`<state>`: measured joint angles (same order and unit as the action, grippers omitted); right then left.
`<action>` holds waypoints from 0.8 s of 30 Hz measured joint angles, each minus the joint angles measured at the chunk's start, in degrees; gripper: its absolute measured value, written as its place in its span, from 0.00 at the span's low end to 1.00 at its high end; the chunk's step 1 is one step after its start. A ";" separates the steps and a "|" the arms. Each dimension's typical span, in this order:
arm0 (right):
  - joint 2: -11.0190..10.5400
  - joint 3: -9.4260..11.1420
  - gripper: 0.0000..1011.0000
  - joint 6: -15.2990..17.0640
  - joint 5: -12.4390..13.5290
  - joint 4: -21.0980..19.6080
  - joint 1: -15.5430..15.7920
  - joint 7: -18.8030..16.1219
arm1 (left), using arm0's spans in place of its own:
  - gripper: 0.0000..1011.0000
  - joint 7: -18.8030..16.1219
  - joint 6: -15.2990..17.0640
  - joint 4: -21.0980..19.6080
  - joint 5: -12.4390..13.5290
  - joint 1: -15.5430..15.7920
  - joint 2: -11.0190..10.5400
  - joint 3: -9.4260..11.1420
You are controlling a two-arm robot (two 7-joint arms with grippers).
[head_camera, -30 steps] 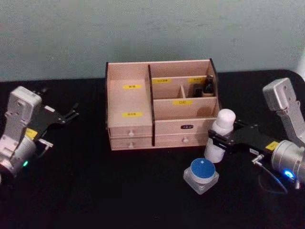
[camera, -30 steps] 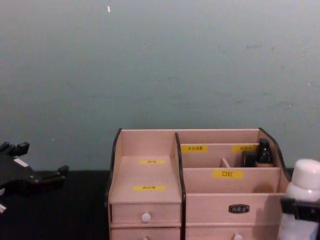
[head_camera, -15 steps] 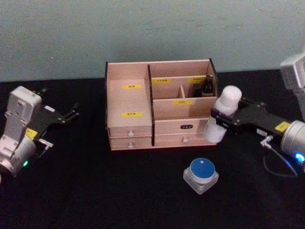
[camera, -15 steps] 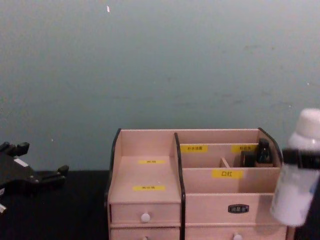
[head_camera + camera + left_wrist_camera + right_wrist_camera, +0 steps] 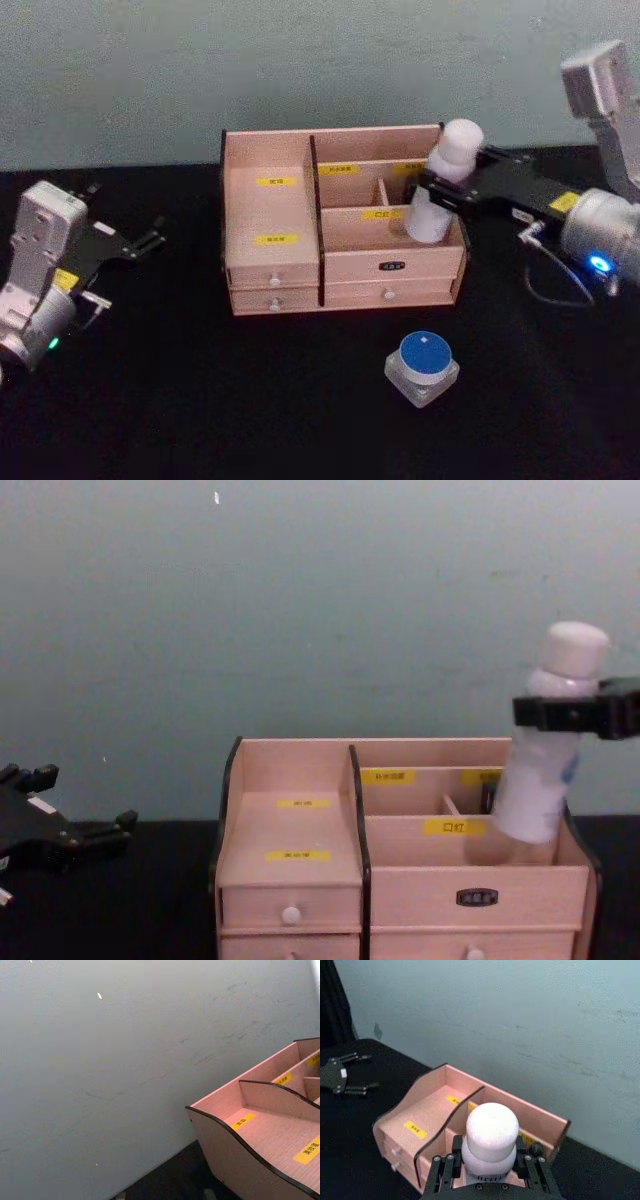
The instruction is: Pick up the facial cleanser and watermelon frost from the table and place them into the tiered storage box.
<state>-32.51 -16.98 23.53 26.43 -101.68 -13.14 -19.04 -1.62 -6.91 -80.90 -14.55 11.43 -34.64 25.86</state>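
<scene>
Facial cleanser (image 5: 430, 215): white btl w/ rounded white cap; tilted, cap leaning away from box centre; clamped at neck by right gripper (image 5: 447, 182); base at front-right compartment of tiered storage box (image 5: 270, 215). Box: pink-beige wood, dark edges, yellow labels, white-knob drawers; upright on black table. Watermelon frost (image 5: 423, 365): small clear square jar, blue round lid; on table, in front of box's right end, apart.

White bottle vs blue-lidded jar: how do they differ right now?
The white bottle is tall, the blue-lidded jar squat. The bottle is tilted in the right pincer over the tiered storage box's right side; the jar sits upright on the table, untouched. Both are pale-bodied. The left pincer is parked left.
</scene>
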 joint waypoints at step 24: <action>8.38 -7.11 0.60 -0.25 -3.35 15.59 -14.47 -1.51 | 0.99 0.00 0.00 0.00 0.00 0.00 0.00 0.00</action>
<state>-24.14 -24.09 23.27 23.08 -86.09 -27.61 -20.55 -1.62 -6.91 -80.90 -14.55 11.43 -34.65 25.86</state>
